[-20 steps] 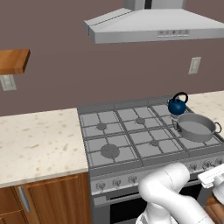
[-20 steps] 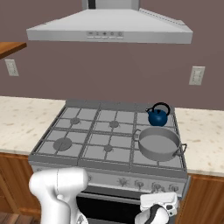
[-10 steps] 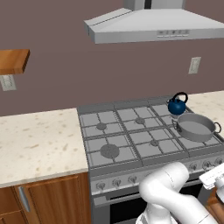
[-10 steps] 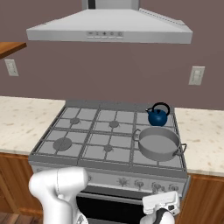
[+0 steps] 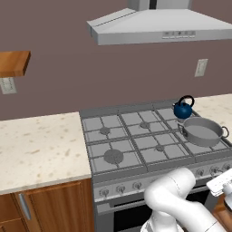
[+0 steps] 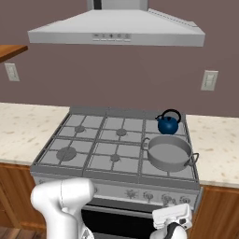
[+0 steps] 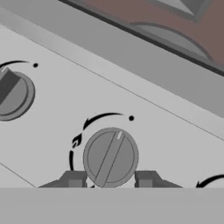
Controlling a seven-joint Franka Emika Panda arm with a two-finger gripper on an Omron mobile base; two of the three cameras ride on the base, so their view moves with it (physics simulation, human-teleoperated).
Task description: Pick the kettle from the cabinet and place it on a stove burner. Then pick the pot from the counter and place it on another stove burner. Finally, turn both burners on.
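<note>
The kettle [image 6: 167,124] sits on the back right burner and the pot [image 6: 170,152] on the burner just in front of it, so both placements look done. The pincer [image 7: 109,180] is down at the stove front, its fingertips [image 7: 74,179] partly spread either side of a knob [image 7: 110,156] without clearly pinching it. Lighting both burners appears to be what's left.

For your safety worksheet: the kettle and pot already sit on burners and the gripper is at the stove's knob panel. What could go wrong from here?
1. The gripper straddles one knob among several; another knob sits close by, so it might light a burner under neither vessel.
2. The fingertips reach only the knob's lower edge, so they could slip while turning.
3. The kettle and pot nearly touch.
</note>
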